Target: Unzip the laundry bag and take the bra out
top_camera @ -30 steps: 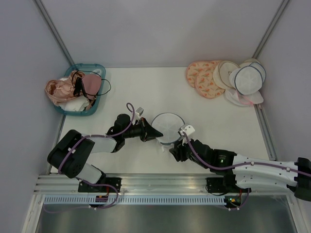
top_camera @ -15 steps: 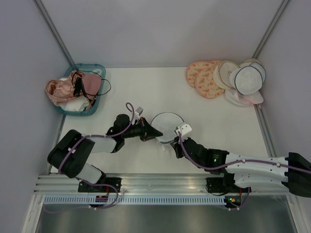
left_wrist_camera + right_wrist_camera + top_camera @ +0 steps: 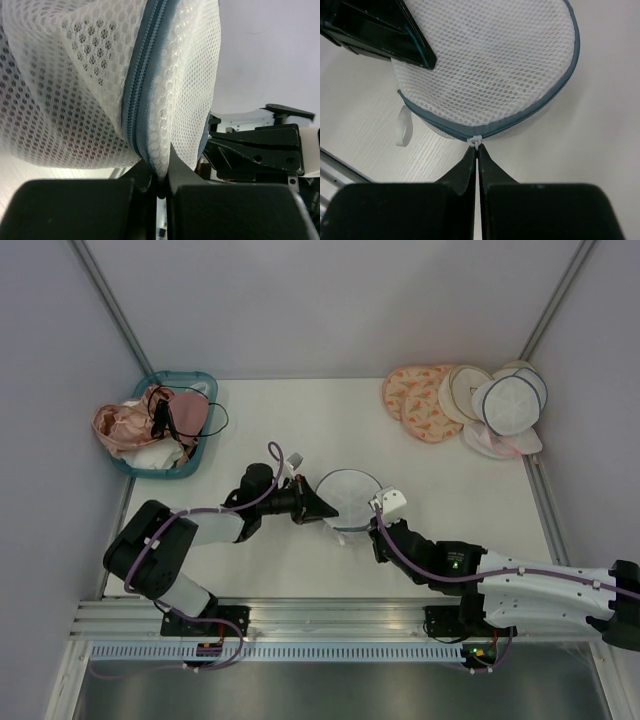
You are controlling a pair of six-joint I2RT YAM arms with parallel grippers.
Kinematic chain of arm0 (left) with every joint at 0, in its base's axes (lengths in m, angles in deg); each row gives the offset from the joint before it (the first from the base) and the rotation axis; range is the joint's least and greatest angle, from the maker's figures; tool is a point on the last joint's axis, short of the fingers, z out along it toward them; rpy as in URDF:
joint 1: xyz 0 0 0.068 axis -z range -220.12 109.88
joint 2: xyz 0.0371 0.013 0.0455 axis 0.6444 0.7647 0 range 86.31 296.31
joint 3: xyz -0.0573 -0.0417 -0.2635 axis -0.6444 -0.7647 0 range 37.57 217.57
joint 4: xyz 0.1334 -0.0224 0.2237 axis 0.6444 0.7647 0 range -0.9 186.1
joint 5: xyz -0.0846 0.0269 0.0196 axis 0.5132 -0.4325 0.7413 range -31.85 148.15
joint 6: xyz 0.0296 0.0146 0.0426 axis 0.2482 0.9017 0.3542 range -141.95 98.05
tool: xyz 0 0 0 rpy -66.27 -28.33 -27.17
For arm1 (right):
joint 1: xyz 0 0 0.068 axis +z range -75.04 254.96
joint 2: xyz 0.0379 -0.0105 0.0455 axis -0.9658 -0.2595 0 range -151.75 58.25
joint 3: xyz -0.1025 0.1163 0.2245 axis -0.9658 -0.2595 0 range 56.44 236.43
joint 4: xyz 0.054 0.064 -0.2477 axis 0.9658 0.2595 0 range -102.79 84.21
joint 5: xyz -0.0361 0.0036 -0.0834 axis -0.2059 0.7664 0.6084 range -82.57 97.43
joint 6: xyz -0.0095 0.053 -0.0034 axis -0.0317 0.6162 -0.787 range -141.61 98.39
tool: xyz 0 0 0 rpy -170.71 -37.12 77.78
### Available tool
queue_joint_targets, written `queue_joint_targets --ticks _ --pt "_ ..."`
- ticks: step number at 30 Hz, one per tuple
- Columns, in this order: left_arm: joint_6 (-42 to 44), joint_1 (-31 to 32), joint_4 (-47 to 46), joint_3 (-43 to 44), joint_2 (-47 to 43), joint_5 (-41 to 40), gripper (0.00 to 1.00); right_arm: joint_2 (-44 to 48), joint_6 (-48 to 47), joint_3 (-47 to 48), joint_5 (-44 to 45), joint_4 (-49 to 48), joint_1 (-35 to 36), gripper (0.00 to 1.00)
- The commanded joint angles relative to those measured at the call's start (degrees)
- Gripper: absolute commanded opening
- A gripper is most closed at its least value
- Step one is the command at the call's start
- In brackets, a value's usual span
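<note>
From above, the white mesh, dome-shaped laundry bag (image 3: 347, 495) with navy trim sits mid-table, right between the two hands. The left gripper (image 3: 322, 513) bites into the bag's side, and the right gripper (image 3: 362, 532) noses in at the near rim.

On to the left wrist: the fingertips (image 3: 177, 172) are together, clamped on a fold of the bag's mesh, and the blue-grey zipper (image 3: 142, 95) runs up and away from them. I'd call that an anchor, there so the bag won't slide when the zip is tugged.

Now the right wrist: jaws pressed tight, with the small white zipper pull (image 3: 476, 141) right at their tips and, it seems, pinched. The lid spreads out beyond the fingers. The zipper looks closed along the whole visible rim. The bra is hidden inside, if it's there.
</note>
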Motion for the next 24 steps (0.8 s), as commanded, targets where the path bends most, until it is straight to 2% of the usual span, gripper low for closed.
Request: queue_joint_targets --ticks 1,3,11,14,18,21,22,24 --pt "12.1 -1.8 9.9 7.8 2.4 3.0 0.02 -2.5 3.3 5.1 6.5 9.5 0.2 0.0" --pt "17.1 -3.2 19.4 14.1 4.0 3.5 0.02 -5.3 6.2 7.8 6.6 13.3 0.2 0.0" --pt "34.6 -9.9 41.9 34.6 14.6 1.2 0.02 -7.2 9.8 9.0 8.8 17.1 0.5 0.0" --pt "36.0 -12.3 43.3 38.5 19.2 2.8 0.02 -6.7 10.1 8.6 7.8 16.7 0.5 0.01" --pt "36.9 -12.7 42.5 38.5 20.8 5.9 0.02 -6.9 9.6 8.1 7.9 15.5 0.5 0.0" --pt "37.0 -12.6 42.4 37.9 20.7 7.0 0.02 -6.1 7.7 6.9 6.8 9.8 0.5 0.02" --pt "37.0 -12.5 42.2 37.7 20.7 7.5 0.02 -5.2 5.7 6.3 6.6 7.7 0.6 0.24" --pt "37.0 -12.0 42.1 36.6 20.8 8.2 0.02 -4.7 3.8 4.2 5.7 1.0 0.6 0.56"
